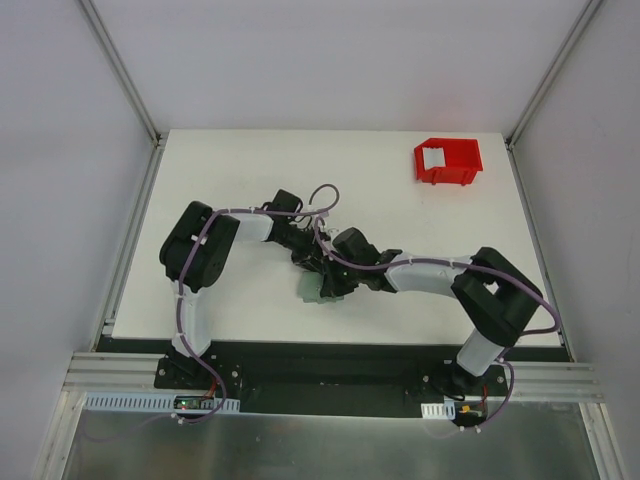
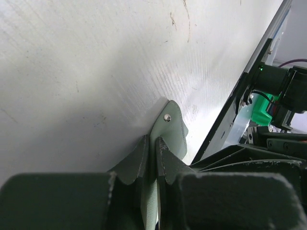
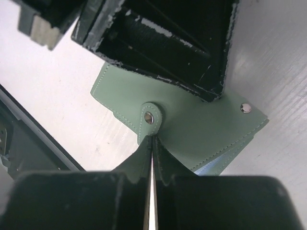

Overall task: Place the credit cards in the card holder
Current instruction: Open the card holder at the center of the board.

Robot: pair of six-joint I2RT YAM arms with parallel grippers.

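Note:
The grey-green card holder (image 1: 311, 290) lies mid-table where both grippers meet. My left gripper (image 1: 306, 260) is shut on one flap of it; in the left wrist view the flap (image 2: 172, 125) with its round snap sticks out past the closed fingers (image 2: 139, 160). My right gripper (image 3: 152, 140) is shut at the holder's snap tab. Its tip touches the holder's (image 3: 201, 129) edge just below the snap tab (image 3: 150, 117). A sliver of pale blue inside shows at the holder's lower edge. The orange-gold card is out of view.
A red plastic bin (image 1: 449, 162) with a pale rectangle in it stands at the back right. The black rail (image 1: 330, 355) runs along the table's near edge. The left gripper's black body (image 3: 158, 43) hangs over the holder's far side.

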